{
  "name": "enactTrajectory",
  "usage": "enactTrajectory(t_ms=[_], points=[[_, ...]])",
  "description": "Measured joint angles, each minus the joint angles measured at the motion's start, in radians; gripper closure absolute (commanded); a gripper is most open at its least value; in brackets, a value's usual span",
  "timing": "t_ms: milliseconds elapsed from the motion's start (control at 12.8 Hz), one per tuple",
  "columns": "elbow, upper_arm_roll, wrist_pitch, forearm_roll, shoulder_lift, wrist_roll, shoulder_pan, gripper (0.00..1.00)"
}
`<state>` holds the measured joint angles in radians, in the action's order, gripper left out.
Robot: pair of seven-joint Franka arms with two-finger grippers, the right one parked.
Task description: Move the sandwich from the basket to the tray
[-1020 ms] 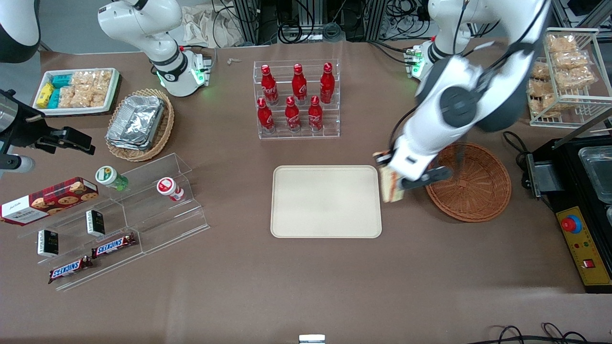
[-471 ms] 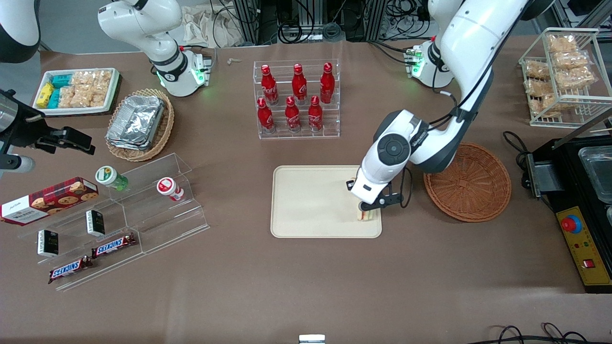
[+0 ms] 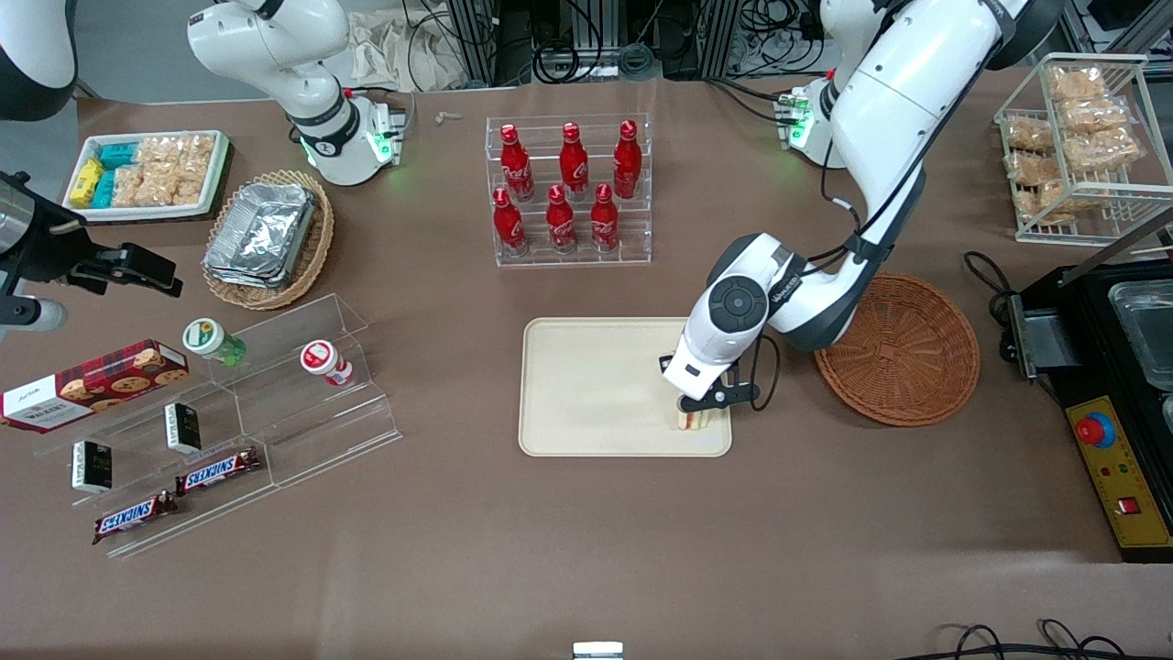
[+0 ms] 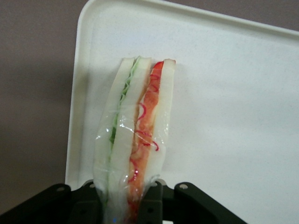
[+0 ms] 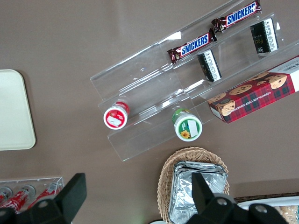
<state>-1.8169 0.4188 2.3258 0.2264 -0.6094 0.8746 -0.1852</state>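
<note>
The sandwich (image 4: 135,135) is a wrapped wedge of white bread with green and red filling at its cut edge. My gripper (image 4: 125,200) is shut on it, black fingers pressing both bread faces. In the front view the gripper (image 3: 698,403) holds the sandwich (image 3: 693,420) low over the cream tray (image 3: 596,385), at the tray's corner nearest the camera and the basket. Whether the sandwich touches the tray surface (image 4: 233,116) I cannot tell. The reddish-brown wicker basket (image 3: 903,353) sits beside the tray toward the working arm's end, with nothing in it.
An acrylic rack of red bottles (image 3: 568,188) stands farther from the camera than the tray. Acrylic shelves with candy bars (image 3: 215,472) and a cookie box (image 3: 92,383) lie toward the parked arm's end. A black appliance (image 3: 1113,385) stands beside the basket.
The gripper carried the sandwich from beside the basket over the tray's edge, then lowered a long way to the tray's near corner.
</note>
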Motion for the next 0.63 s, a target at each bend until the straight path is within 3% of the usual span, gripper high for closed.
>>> enactTrajectory(t_ms=[235, 627], points=[[0.001, 0.000, 0.000, 0.062, -0.013, 0.006, 0.000, 0.00], [0.030, 0.000, -0.006, 0.072, -0.009, 0.067, 0.000, 0.00]])
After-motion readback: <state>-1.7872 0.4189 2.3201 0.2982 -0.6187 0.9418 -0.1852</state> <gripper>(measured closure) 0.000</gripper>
